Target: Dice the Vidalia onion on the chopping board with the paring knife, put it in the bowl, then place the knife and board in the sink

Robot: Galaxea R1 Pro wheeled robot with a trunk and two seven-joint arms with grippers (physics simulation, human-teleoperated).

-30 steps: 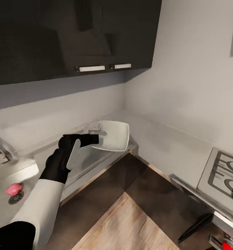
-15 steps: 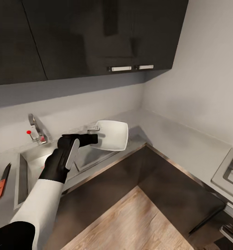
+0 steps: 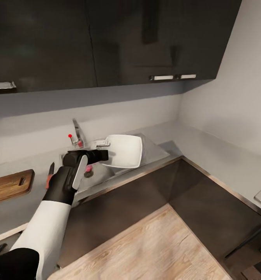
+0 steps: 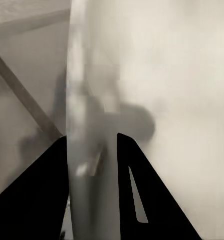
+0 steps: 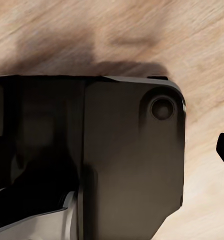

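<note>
Left hand (image 3: 103, 154) closed on the rim of the shallow white square bowl (image 3: 124, 151), held tilted in the air above the stainless-steel sink (image 3: 146, 153). Right hand: cannot tell if open or closed.

Seemingly an early step: carrying the bowl to a place on the grey counter (image 3: 208, 146). Next, probably, to lower it flat and release it gently.

Small pink-red onion (image 3: 89, 168) low in the basin, by the drain. Brown wooden chopping board (image 3: 9, 186) on the counter, red-handled paring knife (image 3: 50, 175) just beside it.
</note>
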